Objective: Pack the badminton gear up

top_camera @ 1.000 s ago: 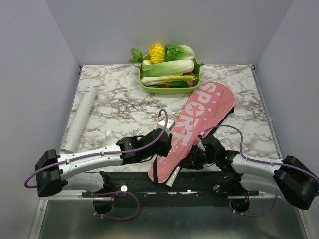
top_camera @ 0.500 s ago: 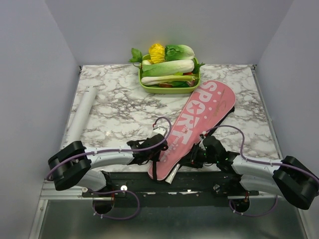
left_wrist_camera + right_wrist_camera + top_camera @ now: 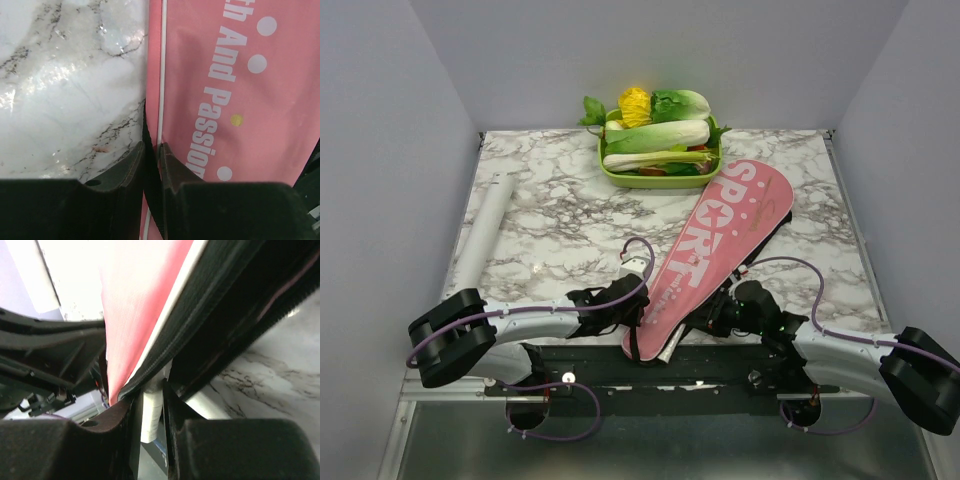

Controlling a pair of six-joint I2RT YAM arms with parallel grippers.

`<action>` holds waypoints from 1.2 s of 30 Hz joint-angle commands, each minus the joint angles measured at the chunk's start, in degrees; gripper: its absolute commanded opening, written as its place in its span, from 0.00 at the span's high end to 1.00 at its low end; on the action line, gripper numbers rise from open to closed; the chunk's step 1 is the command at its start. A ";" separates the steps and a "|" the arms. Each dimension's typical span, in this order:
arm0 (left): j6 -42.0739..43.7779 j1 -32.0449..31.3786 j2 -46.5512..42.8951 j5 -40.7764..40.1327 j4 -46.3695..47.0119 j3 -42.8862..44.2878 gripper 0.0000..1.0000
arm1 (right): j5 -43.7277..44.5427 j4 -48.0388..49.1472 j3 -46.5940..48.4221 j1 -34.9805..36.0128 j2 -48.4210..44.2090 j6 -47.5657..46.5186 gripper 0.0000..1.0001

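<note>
The left gripper (image 3: 151, 149) is clenched on the black-trimmed left edge of the pink cover bag (image 3: 720, 235), close to the bag's narrow end. The right gripper (image 3: 150, 392) pinches a pale racket handle (image 3: 151, 415) just under the bag's black zip edge on the opposite side. The bag lies slantwise on the marble desk (image 3: 570, 215), narrow end at the near edge. The white tube (image 3: 483, 235) lies well left of the bag, and the green tray (image 3: 660, 181) of vegetables sits just beyond its broad end.

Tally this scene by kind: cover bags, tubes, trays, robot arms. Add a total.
Cover bags: 1, the pink cover bag
Tubes: 1, the white tube
Trays: 1, the green tray
Robot arms: 2, left arm and right arm
Total: 5
</note>
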 commanded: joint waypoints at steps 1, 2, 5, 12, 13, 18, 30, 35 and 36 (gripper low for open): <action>-3.06 -2.62 -1.19 5.39 -2.62 -3.21 0.75 | 9.57 5.13 0.30 -0.08 0.31 0.66 0.72; -3.85 -2.88 -1.45 5.39 -2.53 -3.91 0.75 | 9.92 5.65 0.56 -0.08 0.83 0.66 0.72; -4.73 -3.94 -2.25 5.66 -1.74 -4.88 0.76 | 10.89 8.03 1.44 -0.08 2.06 0.49 0.72; -6.58 -5.52 -4.71 6.71 -0.42 -5.07 0.76 | 12.48 19.69 1.97 0.62 9.70 1.54 0.72; -6.58 -5.70 -4.71 6.71 -0.42 -4.72 0.76 | 12.04 21.38 2.67 0.88 12.59 1.45 0.72; -6.32 -6.23 -5.41 5.92 -1.65 -3.31 0.76 | 7.82 24.03 6.45 2.47 18.85 1.01 0.71; -2.89 -3.33 -14.18 -2.51 -16.48 2.31 0.73 | 14.57 -21.94 13.65 2.56 -6.15 -6.89 0.49; -1.84 -2.89 -18.86 -6.12 -20.99 7.32 0.72 | 23.61 -43.88 19.97 2.56 -16.73 -8.31 0.48; -1.31 -2.89 -19.03 -5.86 -20.90 9.24 0.72 | 25.64 -50.26 21.21 2.47 -17.78 -8.39 0.48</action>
